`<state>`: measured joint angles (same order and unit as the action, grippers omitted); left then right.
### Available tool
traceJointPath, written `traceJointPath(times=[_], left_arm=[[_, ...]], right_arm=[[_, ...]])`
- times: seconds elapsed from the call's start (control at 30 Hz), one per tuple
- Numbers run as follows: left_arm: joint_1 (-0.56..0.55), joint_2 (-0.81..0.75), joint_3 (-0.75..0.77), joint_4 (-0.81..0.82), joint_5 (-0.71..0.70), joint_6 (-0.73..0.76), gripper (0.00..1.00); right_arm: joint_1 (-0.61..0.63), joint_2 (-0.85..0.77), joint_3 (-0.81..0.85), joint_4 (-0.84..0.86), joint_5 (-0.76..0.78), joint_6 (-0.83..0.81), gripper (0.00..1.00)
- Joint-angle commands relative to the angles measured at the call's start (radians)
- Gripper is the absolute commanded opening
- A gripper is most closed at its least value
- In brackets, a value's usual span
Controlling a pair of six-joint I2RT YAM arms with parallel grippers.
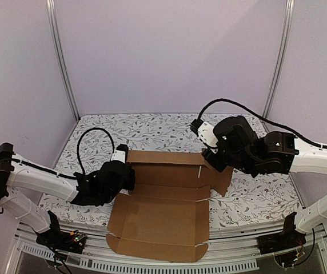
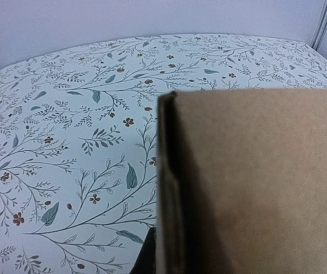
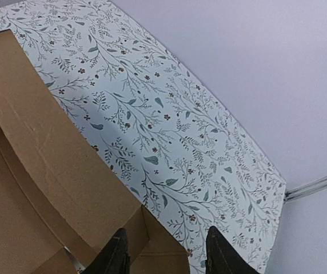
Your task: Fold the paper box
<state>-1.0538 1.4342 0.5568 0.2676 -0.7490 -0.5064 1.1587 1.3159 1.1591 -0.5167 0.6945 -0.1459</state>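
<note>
Sitting toward the near side of the worktop (image 1: 152,128), the box (image 1: 160,194) is brown, unprinted and only part-formed. Back wall (image 1: 166,158) stands upright along the far side, and the base lies flat in front of it. Front panel (image 1: 158,228) is flat, with its near end overhanging the worktop edge. At the right end a side flap (image 1: 223,180) leans outward and is not tucked. Left hand (image 1: 123,174) is at the box's left far corner. Its wrist view shows the broad face of a raised card wall on the right, very close. Cannot tell how wide this hand is or whether it grips the card; the fingers are not clearly shown. Right hand (image 3: 164,257) is at the right far corner, its fingers (image 3: 115,257) well apart and straddling the corner fold. There is clear space on one side of the card, so it is spread and clamping nothing. Judgement: early-to-middle stage. Back wall is up and the sides are perhaps being raised. Left to do: set both side walls, tuck the corner flaps, then bring the front panel over and seat its tabs. Tabs and slots are too small to read.
</note>
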Motion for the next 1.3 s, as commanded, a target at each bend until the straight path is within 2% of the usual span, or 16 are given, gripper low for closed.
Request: traceJointPath(times=[0.0, 0.1, 0.13, 0.6, 0.97, 1.27], left_arm=[[-0.005, 0.012, 0.014, -0.052, -0.030, -0.062, 0.00], [-0.003, 0.011, 0.000, -0.064, -0.026, -0.102, 0.00], [-0.004, 0.010, -0.005, -0.067, -0.022, -0.109, 0.00], [-0.003, 0.002, -0.024, -0.091, 0.008, -0.186, 0.00], [-0.003, 0.002, -0.019, -0.088, 0.046, -0.191, 0.00], [-0.003, -0.063, -0.027, -0.105, 0.130, -0.280, 0.00]], right_arm=[[-0.107, -0.023, -0.021, -0.046, -0.178, 0.249, 0.31], [-0.160, -0.003, -0.035, -0.032, -0.255, 0.326, 0.02], [-0.168, 0.007, -0.037, -0.028, -0.269, 0.341, 0.00], [-0.218, 0.071, -0.133, 0.076, -0.322, 0.462, 0.00], [-0.217, 0.107, -0.158, 0.256, -0.434, 0.550, 0.00], [-0.222, 0.115, -0.224, 0.479, -0.537, 0.730, 0.00]])
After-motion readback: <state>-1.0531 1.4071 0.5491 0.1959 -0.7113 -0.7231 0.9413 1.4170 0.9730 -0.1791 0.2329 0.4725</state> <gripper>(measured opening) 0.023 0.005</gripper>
